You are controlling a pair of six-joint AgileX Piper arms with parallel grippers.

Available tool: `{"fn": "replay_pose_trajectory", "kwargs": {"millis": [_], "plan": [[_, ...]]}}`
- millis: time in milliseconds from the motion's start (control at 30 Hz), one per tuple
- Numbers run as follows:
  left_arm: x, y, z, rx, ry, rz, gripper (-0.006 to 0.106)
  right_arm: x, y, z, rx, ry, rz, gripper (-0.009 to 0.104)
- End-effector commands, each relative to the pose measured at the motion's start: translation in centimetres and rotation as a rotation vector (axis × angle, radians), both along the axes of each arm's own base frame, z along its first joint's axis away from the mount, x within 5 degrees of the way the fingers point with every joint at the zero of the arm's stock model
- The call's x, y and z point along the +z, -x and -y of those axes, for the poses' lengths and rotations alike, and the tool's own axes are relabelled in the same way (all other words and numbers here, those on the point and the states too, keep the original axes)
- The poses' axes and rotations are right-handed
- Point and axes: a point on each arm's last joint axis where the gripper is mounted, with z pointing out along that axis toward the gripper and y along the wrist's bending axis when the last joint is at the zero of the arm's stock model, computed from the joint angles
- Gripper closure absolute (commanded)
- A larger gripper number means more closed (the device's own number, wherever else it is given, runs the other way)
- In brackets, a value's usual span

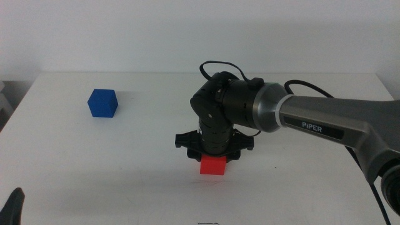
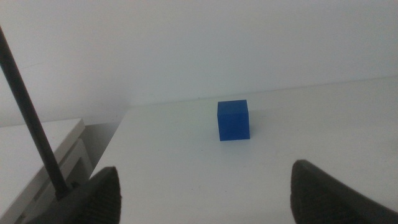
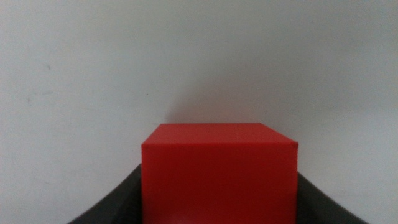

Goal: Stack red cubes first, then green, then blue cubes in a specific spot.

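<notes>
Table (image 1: 137, 169), white and matte, carries two cubes in view; no box, tray or other holder shows on it.

Red cube (image 1: 212, 165): small, solid, bright red, plain matte faces, sharp edges. It sits low at the right gripper (image 1: 213, 157), directly under the black wrist of the right arm (image 1: 325, 122), which enters from the right and is lettered PIPER. Whether the cube's base touches the tabletop or hangs just above it cannot be told from the middle view.

Right wrist view: red cube (image 3: 219, 174) fills the space between the two dark jaws, one jaw against each side face, top face level and lit. Jaws are closed in on the cube, spread no wider than the cube itself. White tabletop lies beyond it.

Blue cube (image 1: 102, 103): same size as the red cube, deep blue, matte, square on the table. It stands well apart from the red cube, off to the far left of it, untouched by either gripper. Left wrist view shows the blue cube (image 2: 233, 121) alone on the white surface, ahead of the left gripper (image 2: 205, 193).

Left gripper: jaws spread wide, nothing between them, well apart from the blue cube. In the middle view only a dark tip (image 1: 14, 206) shows, far to the near left of the red cube.
</notes>
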Motion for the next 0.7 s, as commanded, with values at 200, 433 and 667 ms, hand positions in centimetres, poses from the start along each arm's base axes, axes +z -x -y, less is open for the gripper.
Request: {"fn": "replay_pose_trajectory", "kwargs": {"millis": [200,433,667], "plan": [[0.88,0.17,0.00,0.000,0.007,0.097,0.007,3.19,0.06,-0.18,0.032,-0.056,0.059,0.085],[0.88,0.17,0.00,0.000,0.007,0.097,0.007,3.19,0.08,-0.20,0.030,-0.059,0.056,0.034],[0.88,0.17,0.00,0.000,0.007,0.097,0.007,3.87,0.15,-0.13,0.042,-0.066,0.069,0.016]]}}
